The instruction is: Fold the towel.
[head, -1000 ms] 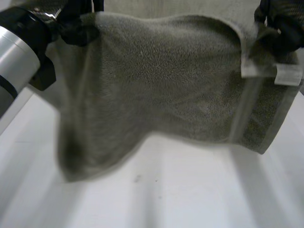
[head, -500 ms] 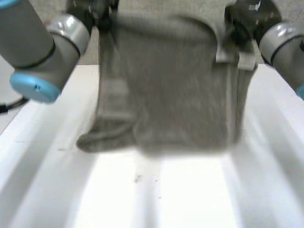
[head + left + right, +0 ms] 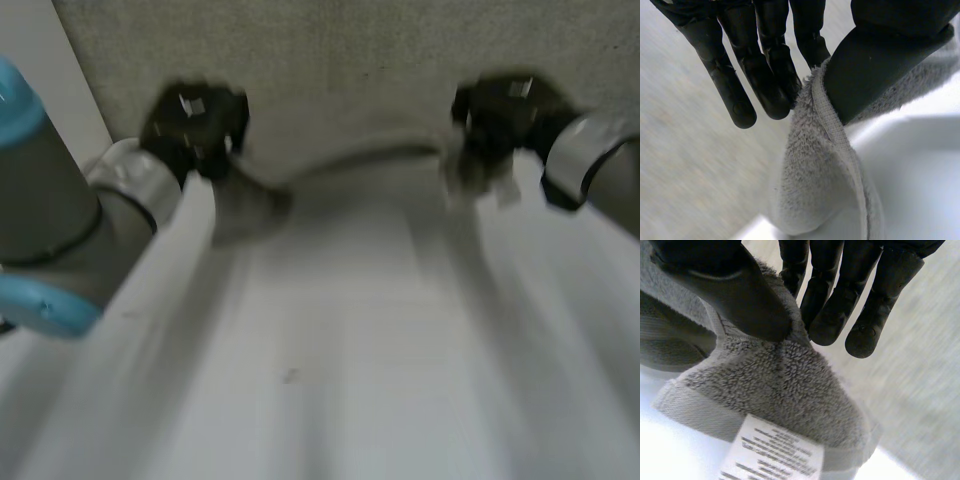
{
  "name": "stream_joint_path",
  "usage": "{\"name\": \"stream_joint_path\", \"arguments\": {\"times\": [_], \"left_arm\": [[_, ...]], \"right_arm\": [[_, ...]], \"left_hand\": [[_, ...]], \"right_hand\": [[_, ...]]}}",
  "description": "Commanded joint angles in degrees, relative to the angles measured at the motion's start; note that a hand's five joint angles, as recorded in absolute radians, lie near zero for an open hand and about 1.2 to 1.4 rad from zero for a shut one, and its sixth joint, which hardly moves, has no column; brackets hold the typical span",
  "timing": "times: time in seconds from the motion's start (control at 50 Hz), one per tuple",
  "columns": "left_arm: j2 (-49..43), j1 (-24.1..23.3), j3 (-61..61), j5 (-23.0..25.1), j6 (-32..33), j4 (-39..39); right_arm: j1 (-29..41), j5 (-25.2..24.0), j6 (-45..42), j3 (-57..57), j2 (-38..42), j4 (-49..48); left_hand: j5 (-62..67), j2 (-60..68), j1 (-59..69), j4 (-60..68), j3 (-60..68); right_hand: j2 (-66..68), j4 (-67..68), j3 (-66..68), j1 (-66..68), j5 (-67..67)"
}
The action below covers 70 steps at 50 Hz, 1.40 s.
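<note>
Now that the left hand and right hand, each pinching a corner of the towel, have swung it down to the far edge of the white table, it can be laid flat.

We are seeing right hand pinching towel: thumb pressing on near face of grey terry fold, fingers reaching down behind it, tips sticking out past cloth. Towel bunching into rounded hump under thumb, hemmed edge running along hump's base. White label with small dark print hanging at that hem, print too small for us to read. White table showing beneath hem; we cannot tell whether touching. Grey speckled surface lying beyond fingers.
</note>
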Motion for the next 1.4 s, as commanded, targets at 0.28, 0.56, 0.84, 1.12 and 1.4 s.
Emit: {"name": "stream_joint_path", "arguments": {"times": [0.28,0.56,0.84,1.12,1.4], "left_arm": [[-12.33,-2.6,-11.44,1.88,-1.76,6.21],[-10.4,-5.41,-10.13,1.79,-4.14,6.21],[-5.13,-5.5,-5.12,1.44,-11.6,4.37],[-4.6,-5.41,-3.09,1.44,-16.71,-0.12],[-5.04,-4.53,-3.89,1.44,-16.44,-0.12]], "right_arm": [[-4.14,1.94,-9.34,13.73,11.2,0.11],[-3.44,2.38,-7.58,23.58,0.57,-5.34],[9.73,2.12,6.56,25.42,-1.98,-9.11],[15.63,5.8,16.06,23.58,8.38,-17.28],[3.88,17.15,5.18,28.93,6.82,-23.35]], "left_hand": [[10.99,10.18,11.45,10.14,10.27],[10.99,10.18,11.45,10.14,10.27],[10.99,10.18,11.45,10.14,10.27],[10.99,10.18,11.45,10.14,10.27],[10.99,10.18,11.45,10.14,10.27]], "right_hand": [[4.4,3.25,3.4,3.06,2.63],[-65.18,-66.33,-66.18,-66.52,-66.95],[-65.6,-66.75,-66.6,-66.94,-67.37],[-65.6,-66.75,-66.6,-66.94,-67.37],[-38.3,-39.44,-39.3,-39.64,-40.06]]}}
